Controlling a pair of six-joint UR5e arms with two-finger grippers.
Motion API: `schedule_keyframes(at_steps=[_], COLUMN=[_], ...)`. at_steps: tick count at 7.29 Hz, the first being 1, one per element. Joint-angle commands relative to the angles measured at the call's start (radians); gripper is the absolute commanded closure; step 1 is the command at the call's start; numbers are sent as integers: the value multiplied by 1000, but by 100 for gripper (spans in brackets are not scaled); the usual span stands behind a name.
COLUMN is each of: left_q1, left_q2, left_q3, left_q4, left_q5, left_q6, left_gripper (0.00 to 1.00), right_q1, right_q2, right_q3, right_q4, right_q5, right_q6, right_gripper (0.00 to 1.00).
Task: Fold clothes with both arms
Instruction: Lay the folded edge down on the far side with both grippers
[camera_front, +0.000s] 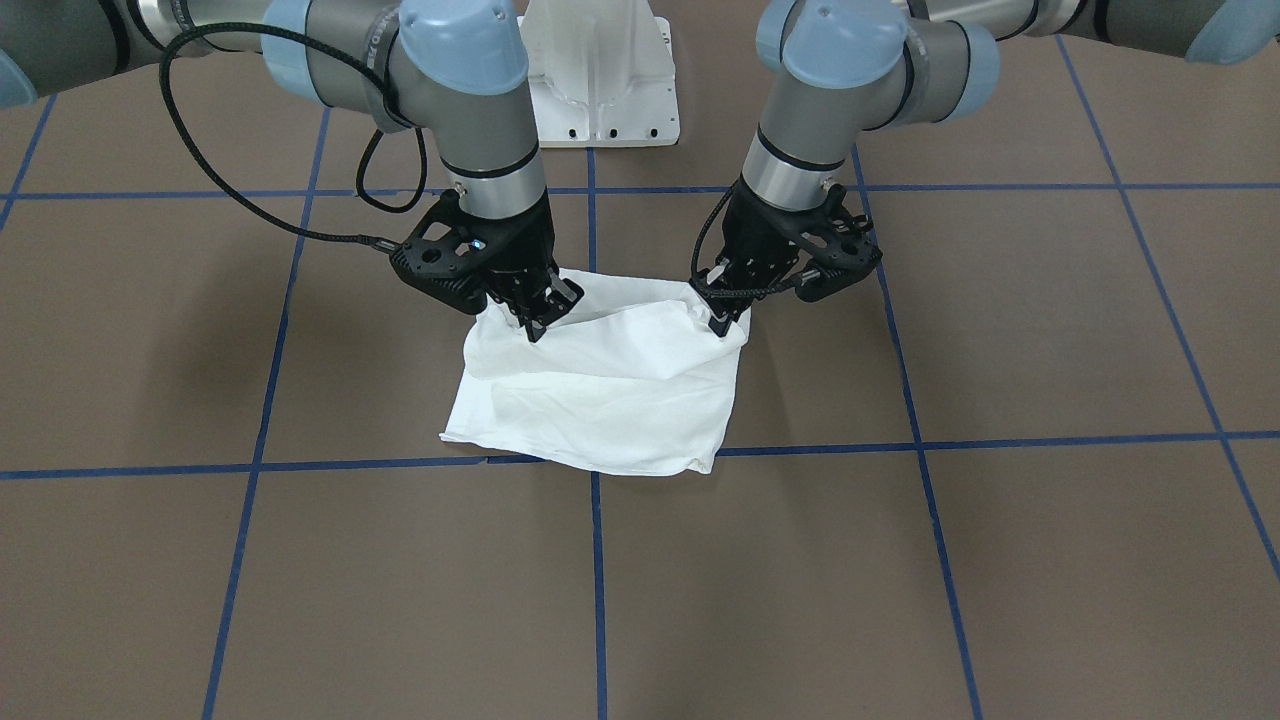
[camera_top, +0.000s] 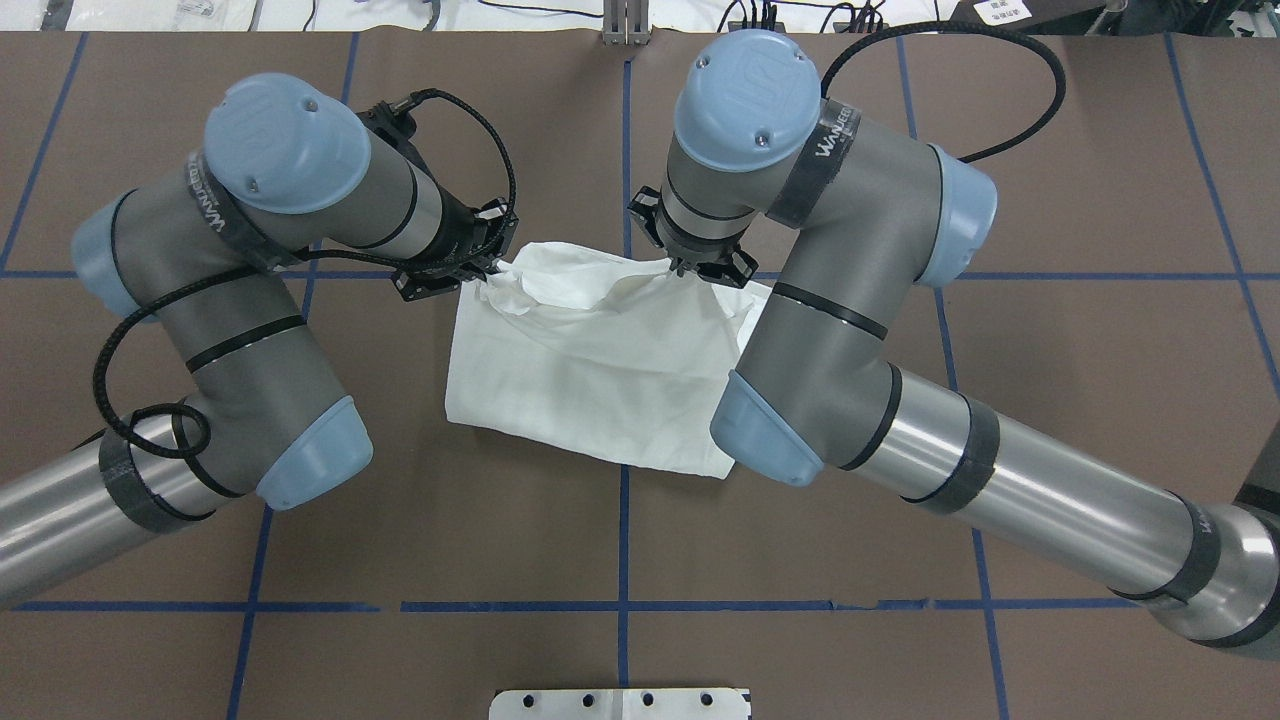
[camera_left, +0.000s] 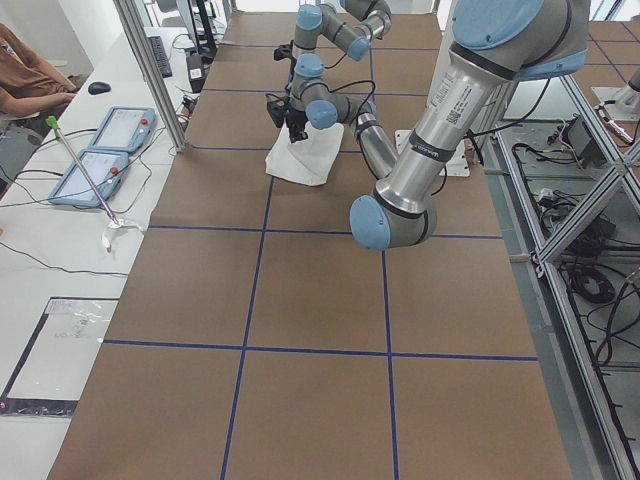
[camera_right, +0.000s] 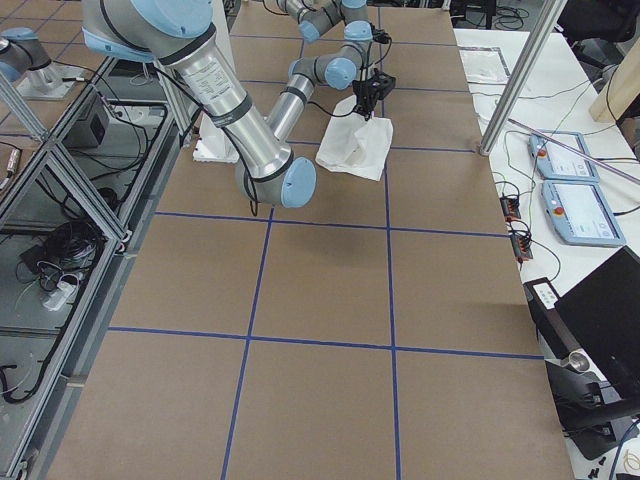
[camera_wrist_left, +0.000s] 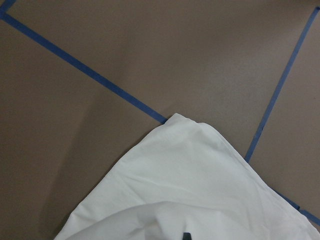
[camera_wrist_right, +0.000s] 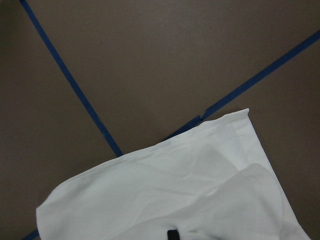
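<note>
**Both pincers on the near edge; the rest of the shirt lies at 6 and 12 o'clock**

Directions are from the overhead view, with 12 o'clock pointing away from the robot.

The left pincer (camera_top: 485, 275) is closed on the shirt's 7 o'clock corner, with the cloth bunched and lifted between its fingers. The shirt (camera_top: 590, 380) sits near the middle of the table (camera_top: 900, 520) as a compact white rectangle several layers thick. Its far edge lies flat, and its near edge rises into a sagging ridge between the two grips. The right pincer (camera_top: 688, 264) is partly hidden under its own wrist. The front view shows it clamped on the 5 o'clock corner, with cloth drawn up into it.

The held edge runs from 9 to 3 o'clock, and the slack cloth lies at 6 and 12 o'clock from both pincers. Neither arm is nearer, since each stands over its own corner. The coming move looks like carrying that edge toward 12 o'clock. If so, both pincers should travel level and together, or the fold will skew.
</note>
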Motion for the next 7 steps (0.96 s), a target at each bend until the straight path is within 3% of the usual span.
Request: schedule_keyframes(at_steps=[1,4,5,6,7], left_q1=[-25,-32,-33,-36,-61], left_q2=[-42,-88,-99,-102,-110], left_q3=[148,295,309,313,322], left_q4=[-103,-223,-223,-226,-227], left_q5=[1,4,4,4,4], left_q6=[-5,-42,-60,-61,-85], left_gripper=[100,100,80,1,0], right_q1=[37,42,44,45,62], right_q2=[42,67,69,69,70], right_q3=[-172,-326,-326,-325,-326], right_q4=[119,256,261,264,279], right_q5=[30,38,45,50,79], right_q6=[5,5,5,5,4], right_gripper=[100,100,100,2,0])
